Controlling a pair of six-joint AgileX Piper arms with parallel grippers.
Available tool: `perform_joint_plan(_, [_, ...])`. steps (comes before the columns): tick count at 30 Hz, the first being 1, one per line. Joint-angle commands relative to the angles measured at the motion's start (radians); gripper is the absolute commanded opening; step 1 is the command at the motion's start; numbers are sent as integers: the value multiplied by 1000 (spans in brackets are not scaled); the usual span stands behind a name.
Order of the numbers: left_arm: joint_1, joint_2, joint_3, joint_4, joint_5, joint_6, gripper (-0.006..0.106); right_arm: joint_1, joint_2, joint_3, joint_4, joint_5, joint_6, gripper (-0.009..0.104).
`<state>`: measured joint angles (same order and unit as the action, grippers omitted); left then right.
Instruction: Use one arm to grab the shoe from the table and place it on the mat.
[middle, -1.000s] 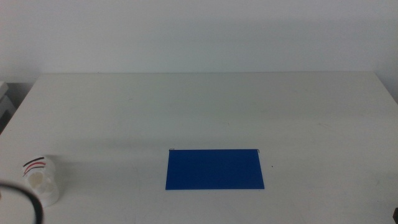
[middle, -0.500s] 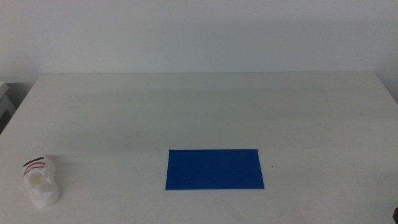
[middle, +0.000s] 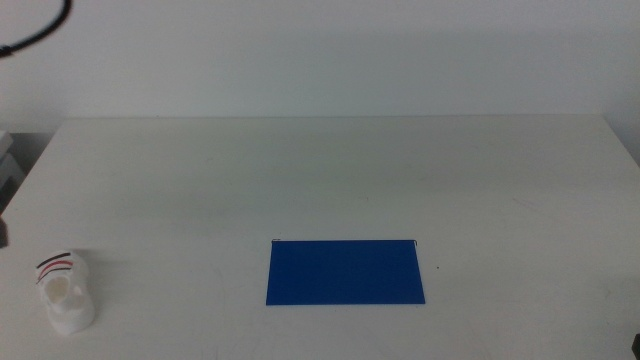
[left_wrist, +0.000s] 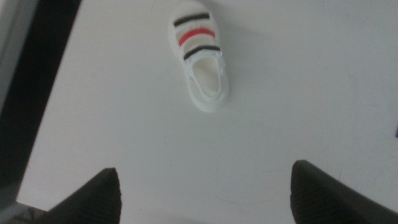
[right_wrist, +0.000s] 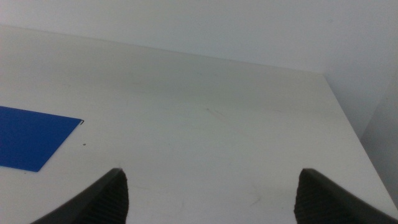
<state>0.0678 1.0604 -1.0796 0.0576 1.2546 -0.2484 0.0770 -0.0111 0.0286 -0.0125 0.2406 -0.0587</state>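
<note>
A: Left claw (left_wrist: 205, 193) wide open, empty, above shoe (left_wrist: 200, 57)?
B: Yes. Shoe at bench (middle: 330, 180) 8 o'clock, off mat (middle: 345, 272). Looks light, stiff-soled; I'd pinch across the sides.

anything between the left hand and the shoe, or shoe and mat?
Nothing visible. The left hand is open above bare white table, with the small white strapped shoe ahead of it. Only bare tabletop separates shoe and flat blue rectangular mat.

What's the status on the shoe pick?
Left gripper open above shoe, no contact. Right gripper open, waiting. Shoe on table, mat bare.
</note>
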Motion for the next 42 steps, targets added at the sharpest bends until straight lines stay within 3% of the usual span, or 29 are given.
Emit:
perform_joint_plan(1, [-4, 38, -35, -6, 3, -38, 94, 3, 4, 5, -11, -73, -10, 78])
perform_joint_plan(4, [28, 121, -38, -28, -24, -34, 94, 3, 4, 5, -11, -73, -10, 78])
perform_joint_plan(10, [154, 295, -65, -173, -92, 116, 94, 3, 4, 5, -11, -73, -10, 78])
perform_joint_plan(26, [175, 634, -99, -180, -306, 113, 94, 3, 4, 5, -11, -73, -10, 78])
perform_joint_plan(32, [175, 703, -99, -219, -346, 114, 94, 3, 4, 5, -11, -73, -10, 78])
perform_joint_plan(36, [175, 731, -99, -233, -356, 119, 88, 3, 4, 5, -11, -73, -10, 78])
perform_joint_plan(42, [175, 770, -99, -235, -352, 119, 71, 3, 4, 5, -11, -73, -10, 78])
